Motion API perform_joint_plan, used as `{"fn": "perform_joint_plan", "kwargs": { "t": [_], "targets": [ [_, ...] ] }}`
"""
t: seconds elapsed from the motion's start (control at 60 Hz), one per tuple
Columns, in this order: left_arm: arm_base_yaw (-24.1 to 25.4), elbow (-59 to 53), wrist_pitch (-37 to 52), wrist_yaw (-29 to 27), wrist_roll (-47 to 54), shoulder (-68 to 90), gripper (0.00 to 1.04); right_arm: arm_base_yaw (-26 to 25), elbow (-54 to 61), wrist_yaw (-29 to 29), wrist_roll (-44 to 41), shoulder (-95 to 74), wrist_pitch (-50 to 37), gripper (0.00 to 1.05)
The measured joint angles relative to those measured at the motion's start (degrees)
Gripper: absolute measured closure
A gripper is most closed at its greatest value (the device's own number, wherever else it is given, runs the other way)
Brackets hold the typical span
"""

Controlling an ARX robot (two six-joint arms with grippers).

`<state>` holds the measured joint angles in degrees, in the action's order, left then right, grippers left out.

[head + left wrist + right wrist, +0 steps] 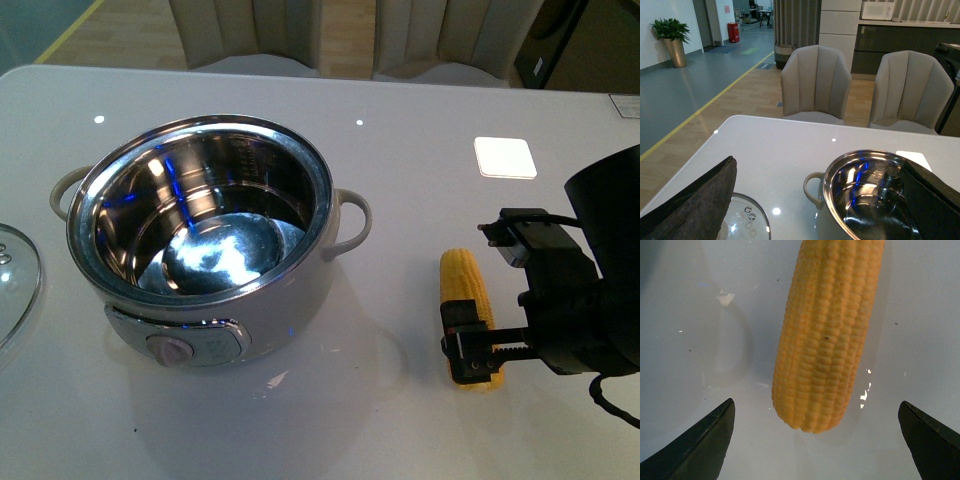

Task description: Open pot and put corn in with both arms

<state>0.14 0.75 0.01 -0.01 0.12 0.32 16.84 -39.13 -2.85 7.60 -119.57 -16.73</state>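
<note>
Already the pot (300,300) stands uncovered on the left half of the white table (420,150), its shiny steel inside bare, and its glass lid (15,280) lies flat at the far left edge. The corn (465,275) lies on the table well to the right of the pot, apart from it, its length running from near to far. The right gripper (470,348) hangs over the near end of the cob with its claw spread wide. In the right wrist view the two dark fingers (705,440) stand clear on either side of the rounded end and touch nothing. The left gripper (818,162) is also spread, holding nothing, held back on the near side of the lid and pot. The cob looks light and stiff, so it should not bend or crush, but it is round and would likely roll or squirt out if pinched near its end. The rows of kernels ought to give the pads some bite, though I cannot tell from these views whether the surface is slick. A hold across the thick middle, square to its length, seems safest, which probably means reaching a little farther along the cob before closing.
</note>
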Motion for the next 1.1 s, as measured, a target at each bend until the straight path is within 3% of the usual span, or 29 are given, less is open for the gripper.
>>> {"fn": "perform_joint_plan", "kwargs": {
  "t": [0.234, 0.5, 0.634, 0.851, 1.101],
  "targets": [
    [0.00, 0.00, 0.00, 0.00, 0.00, 0.00, 0.07, 1.27, -3.58, 2.23, -1.86, -5.99, 0.35, 0.12],
    [0.00, 0.00, 0.00, 0.00, 0.00, 0.00, 0.07, 2.56, -3.74, 1.38, -2.29, -7.48, 0.24, 0.52],
    [0.00, 0.00, 0.00, 0.00, 0.00, 0.00, 0.07, 2.43, -3.52, 0.94, -2.29, -7.50, -0.26, 0.65],
    [0.00, 0.02, 0.00, 0.00, 0.00, 0.00, 0.07, 0.90, 0.76, -1.18, -3.32, -3.61, -1.36, 0.76],
    [0.00, 0.00, 0.00, 0.00, 0.00, 0.00, 0.07, -2.58, 5.29, -7.23, -5.03, 13.90, 2.93, 0.81]
  ]
}}
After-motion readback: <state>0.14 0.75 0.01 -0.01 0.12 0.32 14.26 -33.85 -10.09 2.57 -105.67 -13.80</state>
